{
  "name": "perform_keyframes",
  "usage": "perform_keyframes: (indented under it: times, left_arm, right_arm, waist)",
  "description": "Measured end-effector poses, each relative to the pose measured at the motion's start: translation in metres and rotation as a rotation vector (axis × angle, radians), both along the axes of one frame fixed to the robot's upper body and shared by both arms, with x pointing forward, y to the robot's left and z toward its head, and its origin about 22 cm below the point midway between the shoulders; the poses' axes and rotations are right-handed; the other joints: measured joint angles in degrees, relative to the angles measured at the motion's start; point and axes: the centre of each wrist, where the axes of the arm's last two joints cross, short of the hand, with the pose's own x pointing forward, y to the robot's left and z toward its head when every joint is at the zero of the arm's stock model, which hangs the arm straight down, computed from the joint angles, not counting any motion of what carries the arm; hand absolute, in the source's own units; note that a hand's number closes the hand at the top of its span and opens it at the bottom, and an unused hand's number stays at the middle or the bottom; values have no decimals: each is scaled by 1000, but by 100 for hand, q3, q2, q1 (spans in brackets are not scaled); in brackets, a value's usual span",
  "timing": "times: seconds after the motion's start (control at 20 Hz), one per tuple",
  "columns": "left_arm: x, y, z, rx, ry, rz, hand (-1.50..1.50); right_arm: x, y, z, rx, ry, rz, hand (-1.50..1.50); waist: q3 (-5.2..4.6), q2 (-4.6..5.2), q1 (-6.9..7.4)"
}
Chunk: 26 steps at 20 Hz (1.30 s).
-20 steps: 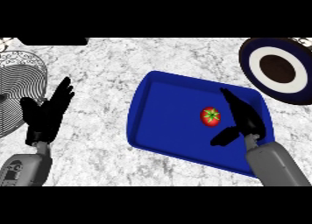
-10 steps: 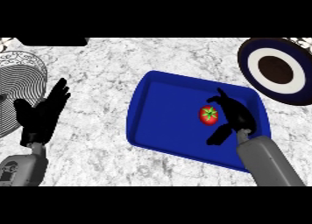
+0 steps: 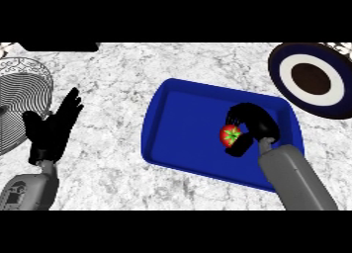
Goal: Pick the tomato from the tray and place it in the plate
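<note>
The tray [image 3: 186,133] lies mid-tabletop [image 3: 120,64], the tomato [image 3: 229,134] in its right half. The plate [image 3: 314,79] sits behind it, to the right. A round wire basket lies far left.

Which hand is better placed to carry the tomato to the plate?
The right hand: it curls round the tomato on the blue tray, nearer the plate. The left hand rests open, far off.

A white and grey marbled counter [image 3: 128,188] carries three things. A blue tray [image 3: 186,131] lies right of the middle, slightly skewed. A dark blue plate [image 3: 281,66] with a white ring and dark centre sits at the upper right, apart from the tray. A black-and-white striped round piece [image 3: 11,106] lies at the left edge.
</note>
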Motion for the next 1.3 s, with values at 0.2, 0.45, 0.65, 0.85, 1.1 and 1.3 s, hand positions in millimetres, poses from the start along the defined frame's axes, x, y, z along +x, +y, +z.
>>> perform_keyframes:
  times: [0.2, 0.45, 0.65, 0.85, 1.1, 1.3]
  left_arm:
    - [3, -6, 6, 2, -7, -24, 0]
    - [0, -2, 4, 7, -5, -27, 0]
    - [0, 0, 2, 2, 2, -21, 0]
    - [0, 1, 5, 3, 5, -9, 0]
    - [-1, 4, 3, 4, 2, -7, 0]
    - [-5, -1, 4, 0, -2, -7, 0]
  right_arm:
    - [42, 16, 40, 102, -38, 35, 150]
    - [77, 22, 78, 108, -171, 10, 150]
    - [89, 16, 106, 69, -353, -87, 150]
    - [93, 8, 135, 23, -576, -235, 150]
    - [94, -13, 158, -15, -733, -432, 150]
    - [96, -40, 172, 31, -756, -555, 150]
  waist:
    - [36, 54, 125]
    - [46, 72, 155]
    - [48, 68, 125]
    - [48, 39, 66]
    - [46, 31, 20]
    - [49, 34, 30]
